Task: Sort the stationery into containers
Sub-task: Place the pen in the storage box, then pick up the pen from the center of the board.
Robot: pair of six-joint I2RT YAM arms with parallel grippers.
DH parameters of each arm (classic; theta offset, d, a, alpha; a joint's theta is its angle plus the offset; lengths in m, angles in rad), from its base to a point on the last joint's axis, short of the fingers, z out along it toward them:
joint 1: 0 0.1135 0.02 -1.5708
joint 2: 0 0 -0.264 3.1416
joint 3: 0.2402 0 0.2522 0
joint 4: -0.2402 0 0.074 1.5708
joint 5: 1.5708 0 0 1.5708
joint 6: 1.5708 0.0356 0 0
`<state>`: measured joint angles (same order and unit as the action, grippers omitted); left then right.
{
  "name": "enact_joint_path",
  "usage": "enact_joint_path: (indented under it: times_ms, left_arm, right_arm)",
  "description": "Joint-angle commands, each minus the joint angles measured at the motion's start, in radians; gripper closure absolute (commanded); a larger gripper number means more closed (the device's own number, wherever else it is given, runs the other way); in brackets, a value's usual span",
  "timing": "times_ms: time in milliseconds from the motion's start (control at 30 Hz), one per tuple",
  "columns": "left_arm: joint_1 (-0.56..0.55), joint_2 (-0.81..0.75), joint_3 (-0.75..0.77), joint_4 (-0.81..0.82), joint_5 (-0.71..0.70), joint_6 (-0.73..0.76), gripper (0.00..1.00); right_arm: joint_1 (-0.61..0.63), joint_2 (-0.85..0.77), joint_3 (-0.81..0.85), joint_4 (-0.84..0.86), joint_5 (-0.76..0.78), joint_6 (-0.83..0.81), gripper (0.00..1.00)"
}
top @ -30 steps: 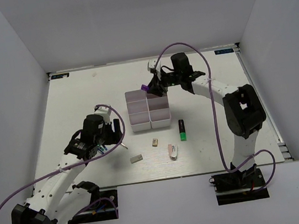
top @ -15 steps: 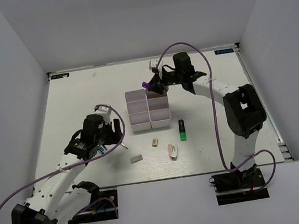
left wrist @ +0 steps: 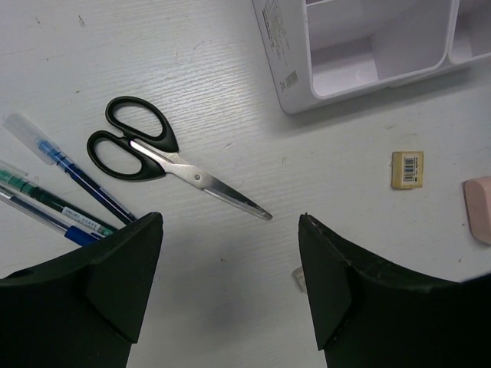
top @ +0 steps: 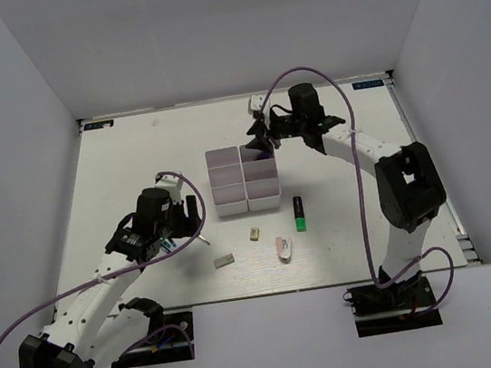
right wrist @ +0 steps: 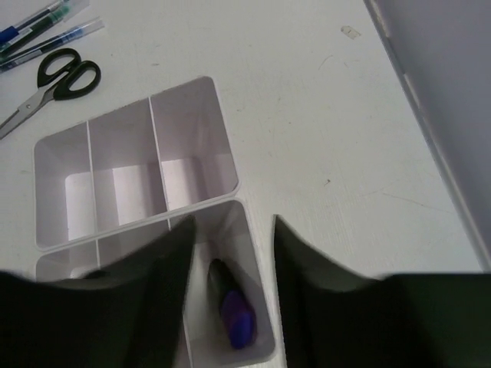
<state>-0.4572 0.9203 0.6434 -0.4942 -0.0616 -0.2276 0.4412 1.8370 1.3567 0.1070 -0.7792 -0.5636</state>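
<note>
The containers (top: 230, 206) are a block of white bins at mid-table. My right gripper (top: 261, 142) is open over the far right bin. In the right wrist view its fingers (right wrist: 230, 230) straddle that bin (right wrist: 247, 230), and the purple highlighter (right wrist: 234, 318) lies loose inside. The green highlighter (top: 298, 214), beige eraser (top: 254, 233), white-pink stapler piece (top: 284, 248) and grey-white block (top: 224, 261) lie in front of the bins. My left gripper (top: 169, 239) is open and empty (left wrist: 230, 222), hovering near the scissors (left wrist: 165, 153) and the blue pens (left wrist: 61, 192).
The left wrist view shows a bin's corner (left wrist: 285, 84), the eraser (left wrist: 407, 169) and the stapler piece's edge (left wrist: 477, 208). The scissors (right wrist: 54, 84) and pens (right wrist: 46, 27) also show in the right wrist view. White walls enclose the table.
My right gripper has let go of the purple highlighter, which now lies in the far right bin, and has risen slightly. The left arm has not moved.
</note>
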Motion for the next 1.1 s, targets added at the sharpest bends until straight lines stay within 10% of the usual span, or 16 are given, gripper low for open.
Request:
enact_joint_path:
  times_ms: [0,67,233,267,333,367,567,833,1067]
  left_arm:
    - [0.005,-0.011,-0.002,0.002,0.022,-0.001,0.19]
    - [0.003,-0.011,-0.002,0.002,0.031,-0.001,0.31]
    - [0.003,-0.009,0.009,-0.004,0.058,-0.007,0.79]
    - [0.003,-0.009,0.009,-0.007,0.06,-0.007,0.79]
    - [0.005,-0.003,0.015,-0.007,0.083,-0.016,0.8]
    - [0.003,0.005,0.018,-0.007,0.094,-0.016,0.8]
    - [0.003,0.04,0.042,-0.07,0.19,-0.049,0.31]
    - [0.003,-0.075,-0.002,-0.121,0.148,-0.027,0.22]
    - [0.005,-0.092,-0.005,-0.13,0.157,-0.019,0.17]
  right_arm:
    - [-0.006,-0.102,-0.013,0.01,0.012,0.089,0.64]
    - [-0.009,-0.166,-0.011,-0.069,0.162,0.146,0.98]
    - [-0.028,-0.324,-0.036,-0.471,0.501,0.347,1.0]
    - [-0.038,-0.341,-0.048,-0.519,0.506,0.364,0.94]
    - [-0.062,-0.395,-0.096,-0.611,0.482,0.366,0.37]
    - [-0.067,-0.409,-0.155,-0.735,0.428,0.367,0.28]
    - [-0.073,-0.505,-0.462,-0.68,0.34,0.455,0.58]
    - [-0.039,-0.377,-0.504,-0.57,0.377,0.602,0.62]
    - [-0.001,-0.299,-0.49,-0.451,0.492,0.703,0.42]
